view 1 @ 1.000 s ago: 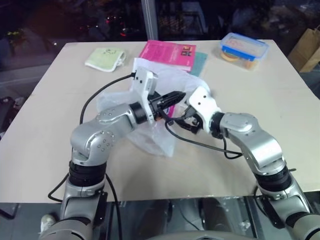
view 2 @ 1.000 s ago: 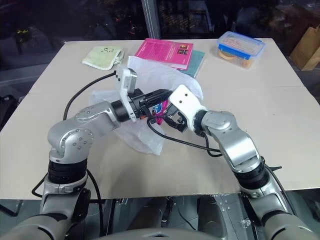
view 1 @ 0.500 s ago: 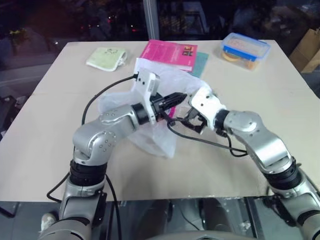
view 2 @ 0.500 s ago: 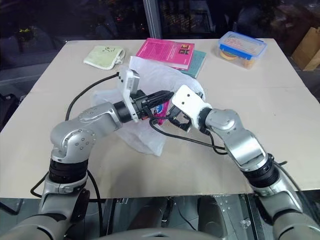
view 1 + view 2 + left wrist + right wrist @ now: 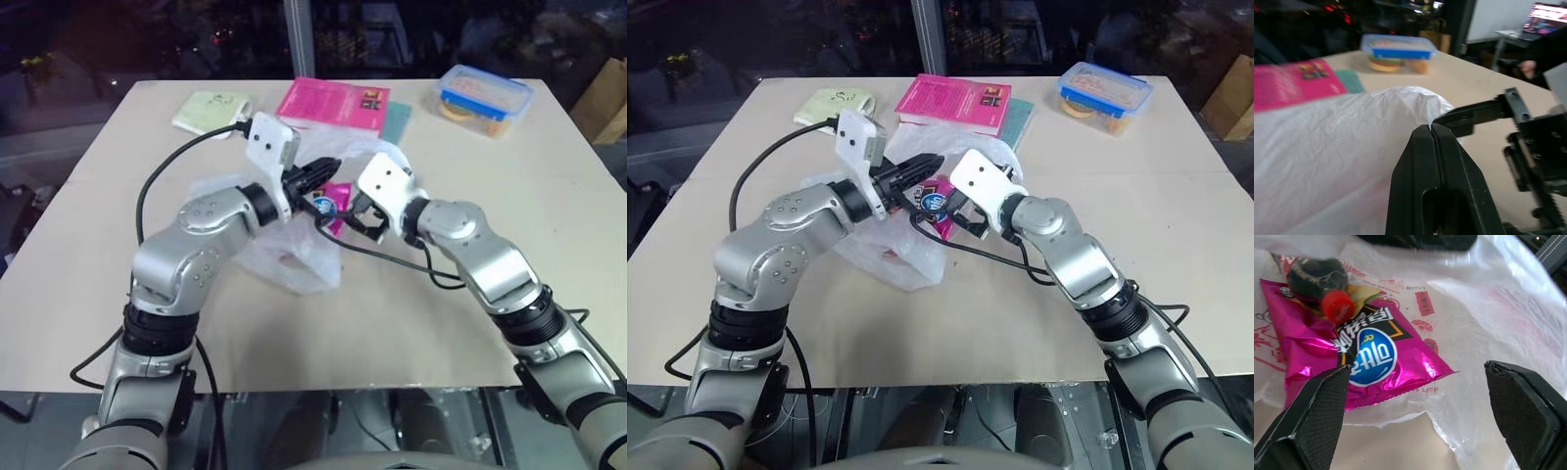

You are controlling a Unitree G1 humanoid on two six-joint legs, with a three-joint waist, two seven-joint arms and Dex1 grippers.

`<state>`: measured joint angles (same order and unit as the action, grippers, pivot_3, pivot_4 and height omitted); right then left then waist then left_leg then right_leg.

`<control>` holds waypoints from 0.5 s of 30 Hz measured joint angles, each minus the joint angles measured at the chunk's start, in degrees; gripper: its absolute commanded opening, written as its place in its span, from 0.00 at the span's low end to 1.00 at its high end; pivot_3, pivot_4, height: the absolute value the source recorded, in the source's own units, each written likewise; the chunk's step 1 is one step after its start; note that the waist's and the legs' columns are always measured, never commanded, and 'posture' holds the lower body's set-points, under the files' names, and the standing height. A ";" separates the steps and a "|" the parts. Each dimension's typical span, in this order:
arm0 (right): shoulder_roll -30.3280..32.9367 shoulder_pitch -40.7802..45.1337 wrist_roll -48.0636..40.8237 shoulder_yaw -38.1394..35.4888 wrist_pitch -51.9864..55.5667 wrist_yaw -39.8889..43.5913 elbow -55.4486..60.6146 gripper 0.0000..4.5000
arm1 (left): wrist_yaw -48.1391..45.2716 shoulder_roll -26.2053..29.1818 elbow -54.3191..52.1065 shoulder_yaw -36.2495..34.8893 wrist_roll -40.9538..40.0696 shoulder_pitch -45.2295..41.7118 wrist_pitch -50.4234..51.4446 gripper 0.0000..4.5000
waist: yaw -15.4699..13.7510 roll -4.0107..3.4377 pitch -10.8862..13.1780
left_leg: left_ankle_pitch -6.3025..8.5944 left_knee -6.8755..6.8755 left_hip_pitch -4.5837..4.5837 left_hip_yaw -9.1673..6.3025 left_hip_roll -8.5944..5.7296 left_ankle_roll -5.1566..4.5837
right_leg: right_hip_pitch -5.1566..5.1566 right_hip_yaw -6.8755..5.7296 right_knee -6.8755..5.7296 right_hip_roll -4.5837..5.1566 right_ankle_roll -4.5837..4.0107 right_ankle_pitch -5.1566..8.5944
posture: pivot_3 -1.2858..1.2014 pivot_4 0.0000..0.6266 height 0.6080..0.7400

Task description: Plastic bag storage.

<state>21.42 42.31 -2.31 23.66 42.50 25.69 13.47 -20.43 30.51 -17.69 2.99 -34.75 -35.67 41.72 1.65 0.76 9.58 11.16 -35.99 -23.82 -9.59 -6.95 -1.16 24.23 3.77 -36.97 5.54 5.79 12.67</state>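
The left gripper (image 5: 1432, 128) has its fingers pressed together on the edge of the plastic bag (image 5: 294, 257), holding it up; the right gripper (image 5: 1415, 406) stands wide apart over a magenta snack packet (image 5: 1359, 360) lying on the bag. The bag lies crumpled mid-table (image 5: 88, 196), near a pink book (image 5: 333, 103).

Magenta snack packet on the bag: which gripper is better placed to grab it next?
Probably the right. The right gripper is open and faces the magenta snack packet, which lies on the plastic bag between its fingers. The left gripper is shut on the bag's edge.
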 measured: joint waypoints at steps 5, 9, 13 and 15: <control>0.65 -0.03 3.44 0.42 -0.79 -1.01 -0.82 0.98 | 2.26 -0.72 0.72 3.40 6.58 -0.16 -3.90 0.00 | 0.23 0.00 0.00 | 0.00 0.00 0.00 0.01 0.01 0.00 | 0.01 0.00 -0.01 -0.01 0.00 0.00 | 0.52 0.24 1.00; 1.25 0.01 7.05 1.31 -3.54 -1.46 -2.53 0.98 | 2.42 -1.62 0.97 4.67 9.39 -0.15 -4.92 0.00 | 0.31 0.00 0.00 | 0.00 0.00 0.00 0.02 0.01 0.00 | 0.01 0.01 -0.01 -0.02 0.00 0.00 | 0.52 0.24 1.00; 0.12 0.04 8.39 1.07 -4.53 -1.71 -4.14 0.98 | 4.43 -1.33 1.39 6.55 16.76 -0.13 -7.13 0.00 | 0.47 0.00 0.00 | 0.00 0.01 0.01 0.01 0.02 0.01 | 0.01 0.01 -0.02 -0.03 0.00 0.00 | 0.52 0.24 1.00; 0.21 0.03 9.16 0.60 -4.58 -1.61 -4.59 0.98 | 5.75 -1.20 1.86 6.45 20.51 -0.10 -7.58 0.00 | 0.41 0.00 0.00 | 0.00 0.00 0.01 0.01 0.02 0.01 | 0.01 0.01 -0.02 -0.04 0.00 0.00 | 0.52 0.24 1.00</control>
<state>21.63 42.34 6.85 24.26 37.93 24.07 8.88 -14.68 29.32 -15.84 9.45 -14.24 -35.77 34.14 2.06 0.76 9.58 11.16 -35.99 -23.81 -9.58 -6.93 -1.15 24.25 3.78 -36.99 5.51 5.79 12.67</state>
